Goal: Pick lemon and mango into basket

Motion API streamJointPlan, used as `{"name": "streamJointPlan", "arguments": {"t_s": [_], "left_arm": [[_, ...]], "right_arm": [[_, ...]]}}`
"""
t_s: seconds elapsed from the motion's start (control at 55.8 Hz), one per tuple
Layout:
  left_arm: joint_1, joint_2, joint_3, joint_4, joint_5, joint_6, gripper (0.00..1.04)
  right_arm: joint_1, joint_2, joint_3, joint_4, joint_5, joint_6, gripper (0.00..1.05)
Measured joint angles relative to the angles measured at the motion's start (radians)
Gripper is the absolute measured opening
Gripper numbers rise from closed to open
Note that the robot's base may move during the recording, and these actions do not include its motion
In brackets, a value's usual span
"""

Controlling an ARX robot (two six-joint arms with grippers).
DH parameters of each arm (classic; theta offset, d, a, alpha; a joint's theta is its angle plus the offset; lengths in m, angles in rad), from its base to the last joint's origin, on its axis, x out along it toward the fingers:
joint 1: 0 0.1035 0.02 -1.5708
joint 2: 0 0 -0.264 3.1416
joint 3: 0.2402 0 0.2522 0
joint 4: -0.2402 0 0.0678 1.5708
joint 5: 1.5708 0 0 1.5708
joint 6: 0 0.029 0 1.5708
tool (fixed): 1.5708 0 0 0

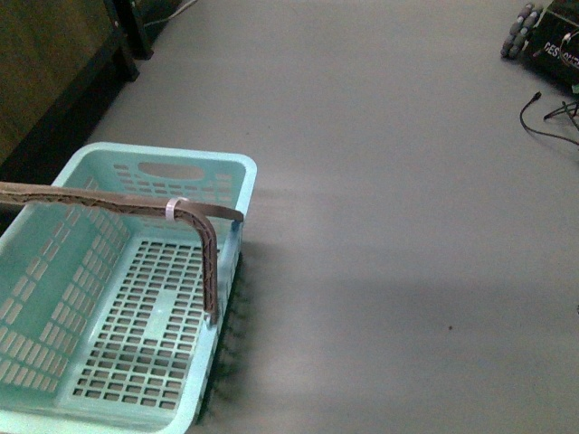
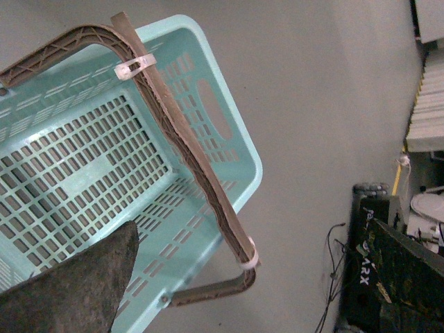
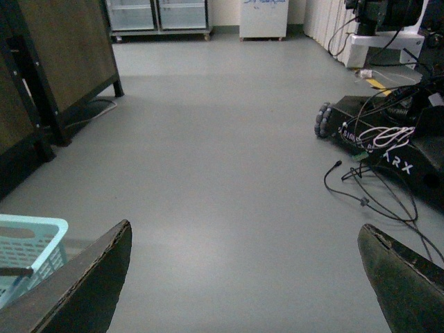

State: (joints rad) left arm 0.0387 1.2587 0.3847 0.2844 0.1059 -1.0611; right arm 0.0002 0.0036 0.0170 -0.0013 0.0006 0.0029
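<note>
You have the light teal slotted plastic basket [image 1: 226, 167] standing on the grey floor [image 1: 389, 226] at your front left, its brownish-mauve swing handle [image 1: 109, 201] raised across it. Behind it on the left stands a dark wooden cabinet [image 1: 45, 63]. A black wheeled base [image 1: 552, 41] sits far back on the right.

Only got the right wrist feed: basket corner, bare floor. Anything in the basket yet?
Observer: No. The basket is empty in the front view.
Operator: Handle?
Observer: The handle is swung up across it, with a white clip on top.
Operator: Left arm?
Observer: Both left fingers show, one in front of the basket, spread wide; the gripper is open.
</note>
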Motion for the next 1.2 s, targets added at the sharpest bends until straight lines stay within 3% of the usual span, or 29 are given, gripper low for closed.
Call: {"name": "streamJointPlan", "arguments": {"t_s": [0.197, 0.466, 1.201], "left_arm": [[-0.113, 0.365, 0.171, 0.069, -0.1, -0.134, 0.98], [-0.208, 0.593, 0.326, 0.038, -0.156, -0.206, 0.98], [-0.245, 0.872, 0.584, -0.042, -0.235, -0.238, 0.97]], "right_arm": [[0.0, 0.0, 0.0, 0.0, 0.0, 0.0, 0.96], [0.0, 0.0, 0.0, 0.0, 0.0, 0.0, 0.96], [0.0, 0.0, 0.0, 0.0, 0.0, 0.0, 0.96]]}}
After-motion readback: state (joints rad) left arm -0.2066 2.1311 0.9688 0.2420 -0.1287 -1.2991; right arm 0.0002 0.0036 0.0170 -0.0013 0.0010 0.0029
